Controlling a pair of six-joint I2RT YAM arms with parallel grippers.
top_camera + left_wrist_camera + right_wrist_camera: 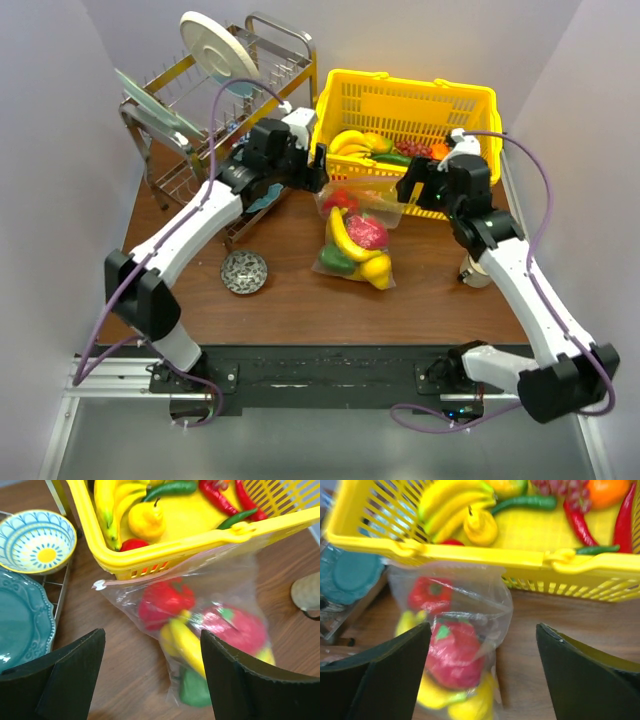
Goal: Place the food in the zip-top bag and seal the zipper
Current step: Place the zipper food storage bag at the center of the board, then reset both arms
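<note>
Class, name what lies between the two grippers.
The mouth end of the zip-top bag, by the yellow basket, lies between the left gripper and right gripper, in the top view.

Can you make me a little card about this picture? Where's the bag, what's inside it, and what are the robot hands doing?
Bag: clear, in the air above the brown table, right by the yellow basket
Food in bag: banana, red pepper, a pinkish-red piece, green and yellow pieces
Zipper: at the basket end; cannot tell if it is pressed shut
In basket: bananas, a pear, chillies, grapes
Left gripper: open, over the bag, holding nothing
Right gripper: open, over the bag, holding nothing
</note>
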